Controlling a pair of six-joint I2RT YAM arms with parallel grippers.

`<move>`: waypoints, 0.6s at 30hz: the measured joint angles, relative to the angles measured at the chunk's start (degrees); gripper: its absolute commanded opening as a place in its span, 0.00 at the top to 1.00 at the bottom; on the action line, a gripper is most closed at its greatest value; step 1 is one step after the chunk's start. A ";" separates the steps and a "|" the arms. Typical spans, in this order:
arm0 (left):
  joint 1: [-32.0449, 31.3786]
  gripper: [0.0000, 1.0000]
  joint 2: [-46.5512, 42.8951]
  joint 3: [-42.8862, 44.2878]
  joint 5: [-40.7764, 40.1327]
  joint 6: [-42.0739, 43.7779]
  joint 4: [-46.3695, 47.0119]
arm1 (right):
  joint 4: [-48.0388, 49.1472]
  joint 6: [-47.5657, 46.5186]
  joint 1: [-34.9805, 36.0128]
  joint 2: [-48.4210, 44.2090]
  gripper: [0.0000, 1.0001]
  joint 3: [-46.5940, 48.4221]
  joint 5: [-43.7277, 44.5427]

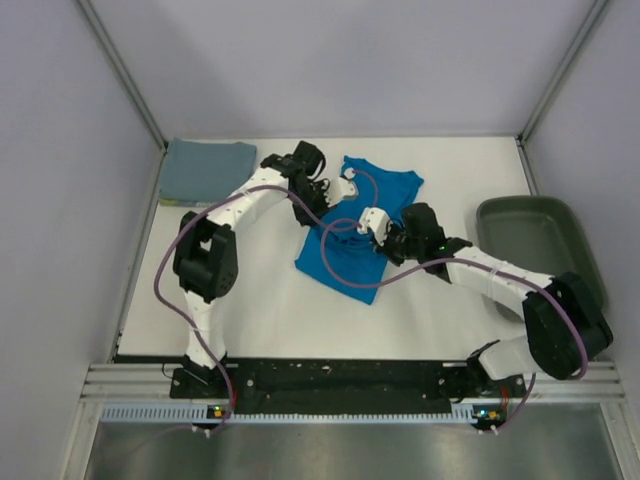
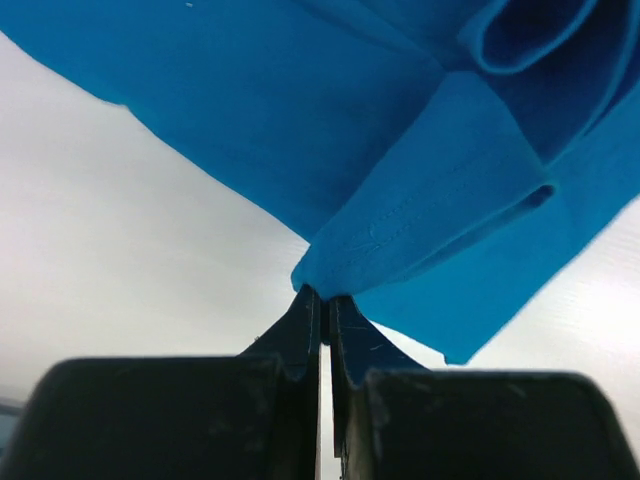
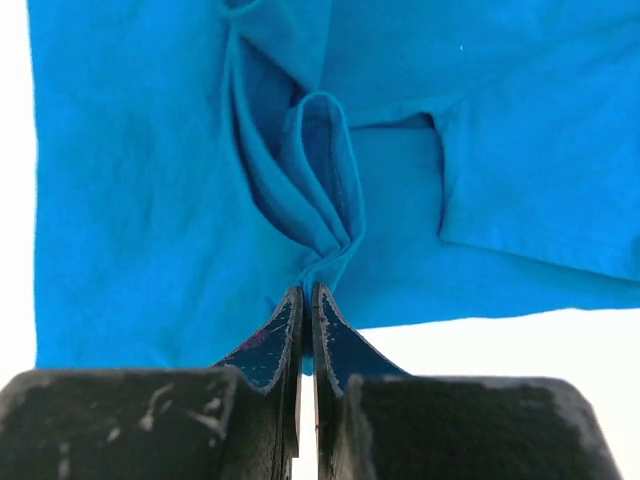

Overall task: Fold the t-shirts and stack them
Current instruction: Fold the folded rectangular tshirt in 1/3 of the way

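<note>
Left arm [image 1: 245, 200] and right arm [image 1: 490, 278]: white link shells are joined by bulky black joint housings, and a lilac cable [image 1: 157, 285] is looped along each. The left gripper [image 2: 322, 300] and right gripper [image 3: 306, 295] are fitted with black wedge-shaped fingers [image 3: 265, 350], scuffed and scratched, on matt black blocks. Small coloured lights [image 1: 215, 412] are seen below each base.

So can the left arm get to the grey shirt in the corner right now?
Probably not yet. The left claw is pinched shut on the blue shirt. The grey shirt lies on its side of the table with nothing between, so after letting go, likely yes.
</note>
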 measured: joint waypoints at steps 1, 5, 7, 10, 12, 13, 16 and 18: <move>0.09 1.00 1.90 1.97 -0.35 -0.48 -0.04 | 0.55 -0.44 -0.50 0.87 1.00 0.07 0.04; 0.15 1.00 7.32 7.17 -1.51 -2.01 -0.35 | 1.60 -2.16 -1.99 5.05 1.00 1.01 0.39; 0.17 1.00 9.01 8.59 -1.90 -2.54 -0.57 | 1.95 -2.56 -2.69 6.64 1.00 1.53 0.44; 0.17 1.00 10.82 9.68 -2.71 -3.13 -0.50 | 2.91 -2.80 -3.67 7.91 1.00 1.55 0.46; 0.17 0.96 11.45 9.88 -2.97 -3.21 -0.52 | 3.50 -2.95 -4.17 8.79 1.00 1.62 0.52; 0.17 0.93 11.80 10.03 -3.13 -3.32 -0.48 | 3.56 -2.97 -4.33 9.27 0.99 1.79 0.61; 0.17 0.78 12.70 10.49 -3.96 -3.82 -0.22 | 4.02 -2.95 -4.74 10.62 0.95 2.64 1.20; 0.17 0.68 13.27 10.80 -4.94 -4.83 0.39 | 4.11 -2.80 -5.01 11.98 0.92 3.87 2.56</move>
